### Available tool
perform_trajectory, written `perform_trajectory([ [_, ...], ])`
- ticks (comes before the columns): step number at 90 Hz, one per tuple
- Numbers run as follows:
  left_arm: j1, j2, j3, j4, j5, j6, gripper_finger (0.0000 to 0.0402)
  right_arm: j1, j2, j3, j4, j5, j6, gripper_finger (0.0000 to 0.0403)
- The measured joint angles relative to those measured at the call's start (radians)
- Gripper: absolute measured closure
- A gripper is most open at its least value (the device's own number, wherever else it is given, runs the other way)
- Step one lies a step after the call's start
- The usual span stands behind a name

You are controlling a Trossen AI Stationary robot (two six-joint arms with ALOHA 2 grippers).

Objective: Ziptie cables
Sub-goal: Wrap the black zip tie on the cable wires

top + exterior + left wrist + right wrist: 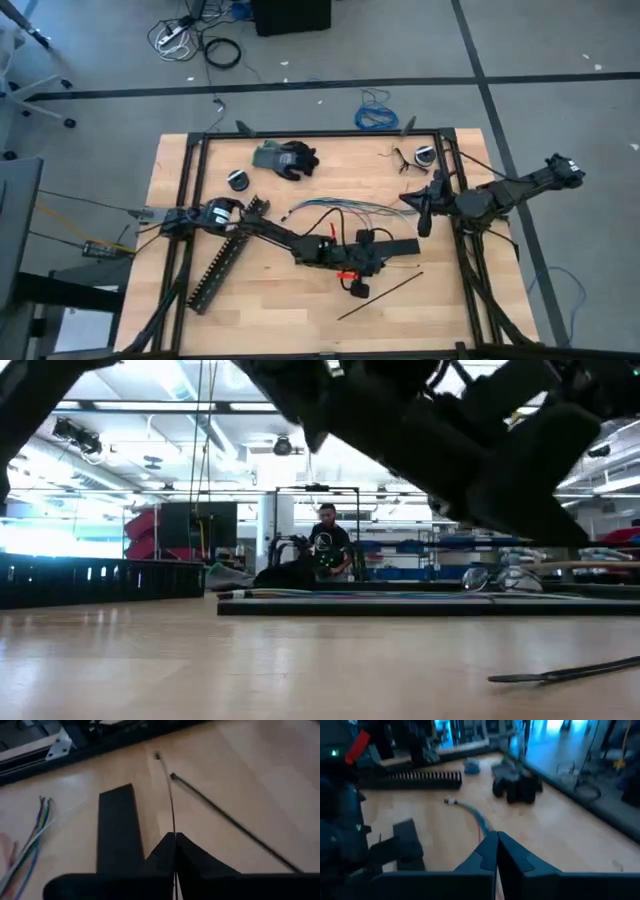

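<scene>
Table (300, 310): we see a pale wooden top in a black frame, filling the middle of the high view.
Left arm: it reaches from the left edge to the centre of the high view; its left gripper (362, 262) sits low over the wood at lower centre.
Left fingers: in the left wrist view we see the fingers (192, 855) pressed together, pinching one ziptie (169, 795) that runs away from the tips.
Right arm: it comes in from the upper right; the right gripper (424, 216) is right of centre.
Right fingers: in the right wrist view the fingers (515, 852) meet on the cables (479, 820), which curve away from the tips.
Slotted duct (226, 254): lies aslant at lower left.
Cables, high view: the bundle (345, 209) stretches across the centre, between the two grippers.
Flat bar (117, 830): just beside the left gripper.
Second ziptie (380, 296): lies free on the table at lower centre-right, aslant.
Gloves (285, 158): at upper centre.
</scene>
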Motion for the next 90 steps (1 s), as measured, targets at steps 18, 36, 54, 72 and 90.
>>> perform_trajectory([
  [18,-0.003,-0.106,0.0,-0.171,-0.076,0.01,0.0401,0.0,0.0,0.02,0.089,0.144,-0.172,0.0402],
  [36,-0.003,-0.242,-0.072,-0.237,-0.19,0.022,0.0401,0.0,0.0,0.021,0.18,0.15,-0.207,0.0399],
  [54,-0.003,-0.428,-0.258,-0.209,-0.275,-0.044,0.0401,0.0,0.003,0.021,0.171,0.116,-0.224,0.0389],
  [72,-0.007,-0.66,-0.544,-0.013,-0.347,-0.139,0.0401,0.0,0.003,0.022,0.169,0.091,-0.218,0.0372],
  [90,-0.009,-0.879,-0.851,0.387,-0.361,-0.155,0.0401,-0.012,0.054,0.022,0.168,0.03,-0.161,0.0336],
])
